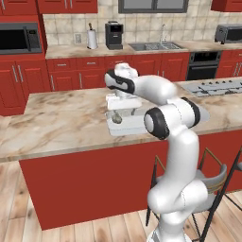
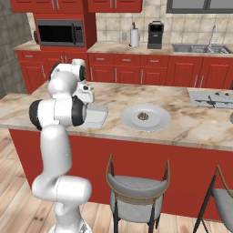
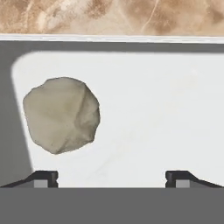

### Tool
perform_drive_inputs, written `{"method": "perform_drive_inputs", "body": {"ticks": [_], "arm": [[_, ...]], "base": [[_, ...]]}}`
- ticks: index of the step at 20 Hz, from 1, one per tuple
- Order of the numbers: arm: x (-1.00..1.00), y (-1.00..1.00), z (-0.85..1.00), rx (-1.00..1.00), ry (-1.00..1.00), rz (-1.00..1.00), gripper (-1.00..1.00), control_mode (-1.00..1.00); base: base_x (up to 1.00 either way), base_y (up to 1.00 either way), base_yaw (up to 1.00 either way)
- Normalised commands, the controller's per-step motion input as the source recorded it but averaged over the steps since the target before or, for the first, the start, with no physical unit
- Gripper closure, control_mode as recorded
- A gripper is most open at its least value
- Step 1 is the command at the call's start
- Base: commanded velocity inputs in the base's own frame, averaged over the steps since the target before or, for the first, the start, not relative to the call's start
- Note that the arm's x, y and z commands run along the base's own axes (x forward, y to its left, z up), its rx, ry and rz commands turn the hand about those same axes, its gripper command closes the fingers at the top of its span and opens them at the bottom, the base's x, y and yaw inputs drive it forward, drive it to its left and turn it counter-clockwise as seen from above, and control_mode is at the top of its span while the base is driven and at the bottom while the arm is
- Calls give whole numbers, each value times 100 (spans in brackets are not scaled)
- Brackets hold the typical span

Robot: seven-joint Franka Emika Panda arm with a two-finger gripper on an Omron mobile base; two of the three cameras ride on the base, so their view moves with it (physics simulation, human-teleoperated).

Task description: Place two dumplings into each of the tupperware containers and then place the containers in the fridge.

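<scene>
One dumpling, a lumpy beige piece, lies on the white floor of a tupperware container, left of centre in the hand view. My gripper hangs open just above that tray, its fingertips wide apart with nothing between them. In the left base view the gripper points down over the container on the marble island, with the dumpling at the tray's left end. Another dumpling rests on the round white plate. The container is partly hidden by my arm.
A cooktop is set into the island to the right. Two stools stand at the island's near side. The back counter carries a coffee machine, a paper towel roll and a sink.
</scene>
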Motion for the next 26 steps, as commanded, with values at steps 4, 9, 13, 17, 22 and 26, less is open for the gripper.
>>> {"method": "perform_drive_inputs", "body": {"ticks": [4,9,13,17,22,26], "arm": [[-23,-98,18,2,0,8,-100,-100],[-10,-100,2,1,-6,3,-100,-100],[0,-99,0,4,-24,0,-100,-100],[5,-92,0,7,-36,3,-100,-100],[11,-98,0,4,-5,14,-100,-100],[30,-96,0,5,-2,15,-100,-100]], "base": [[0,0,0],[0,0,0],[0,0,0],[0,0,0],[0,0,0],[0,0,0]]}}
